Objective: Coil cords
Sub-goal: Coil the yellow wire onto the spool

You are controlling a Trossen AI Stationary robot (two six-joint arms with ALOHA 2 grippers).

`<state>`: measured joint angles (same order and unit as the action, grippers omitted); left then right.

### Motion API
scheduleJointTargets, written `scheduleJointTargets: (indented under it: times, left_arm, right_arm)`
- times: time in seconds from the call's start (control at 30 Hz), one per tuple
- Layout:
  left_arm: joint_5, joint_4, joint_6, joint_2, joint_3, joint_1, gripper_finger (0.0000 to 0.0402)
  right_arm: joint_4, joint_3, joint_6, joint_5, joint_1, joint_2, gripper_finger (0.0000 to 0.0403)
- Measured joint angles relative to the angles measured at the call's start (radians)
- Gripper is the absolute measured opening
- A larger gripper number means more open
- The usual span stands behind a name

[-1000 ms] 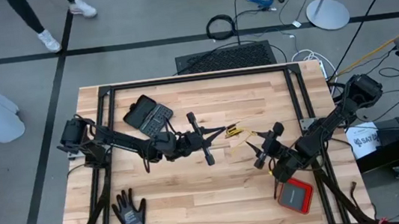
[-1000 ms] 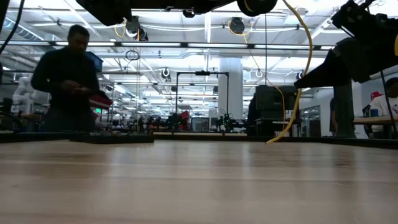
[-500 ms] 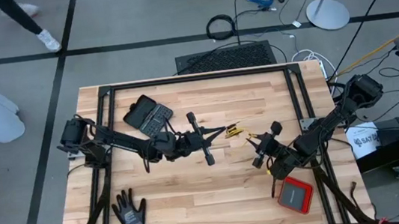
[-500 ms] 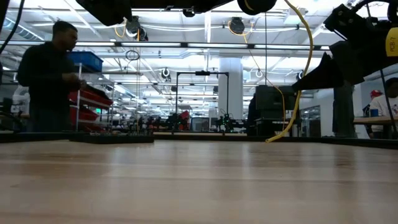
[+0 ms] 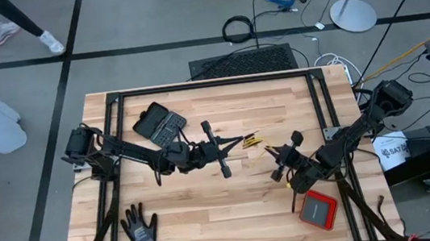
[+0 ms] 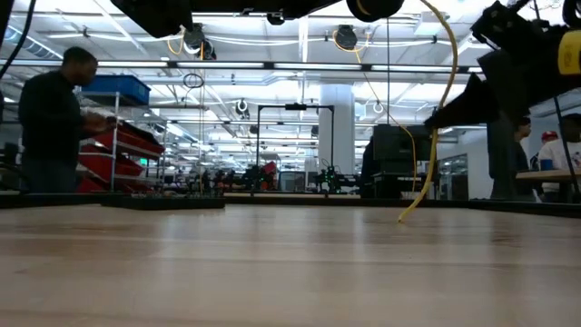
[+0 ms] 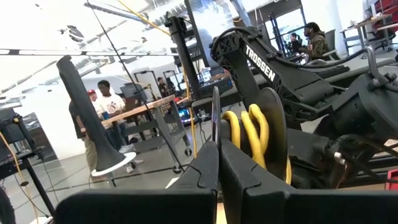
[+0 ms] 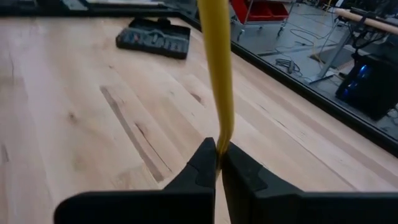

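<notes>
The yellow cord (image 5: 251,141) is held up over the middle of the table between my two grippers. Several of its loops (image 7: 244,132) show in the left wrist view beside a black round part (image 7: 273,134), just beyond my left gripper (image 7: 218,163), which is shut. My left gripper (image 5: 238,143) reaches in from the table's left. My right gripper (image 5: 278,162) comes from the right and is shut on a single strand (image 8: 217,81). In the low view the cord (image 6: 447,64) arcs down, its tail (image 6: 405,213) reaching close to the tabletop. My left gripper is shut at the yellow loops (image 7: 231,127), its fingers about level and coming from the table's left. The fingertips hide what exactly is between them. The loops stay lifted clear of the table. My right gripper pinches one strand of the yellow cord (image 8: 219,144) between its two fingertips, coming from the table's right and slanting slightly down. The strand leads away from the fingers toward my left gripper. It is clear of the table, and its tail hangs below.
An open black case of tool bits lies at the far left of the board, a grey glove (image 5: 141,233) at the near left, and a red box (image 5: 318,209) at the near right. Black frame rails (image 5: 211,83) edge the table. A person (image 6: 53,123) stands beyond the far edge.
My right gripper has shut on the yellow strand without moving from its place. The hanging tail of the cord has swung a little. My left gripper has kept still with the loops.
</notes>
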<state>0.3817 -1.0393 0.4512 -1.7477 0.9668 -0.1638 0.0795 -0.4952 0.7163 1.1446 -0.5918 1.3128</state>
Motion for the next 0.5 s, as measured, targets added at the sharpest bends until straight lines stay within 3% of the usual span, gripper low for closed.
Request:
scheduleJointTargets:
  times: [0.5]
  left_arm:
    - [0.04, -0.186, -0.08, 0.0, 0.0, 0.0, 0.0002]
  right_arm:
    - [-0.052, -0.059, 0.013, 0.003, 0.044, 0.003, 0.0001]
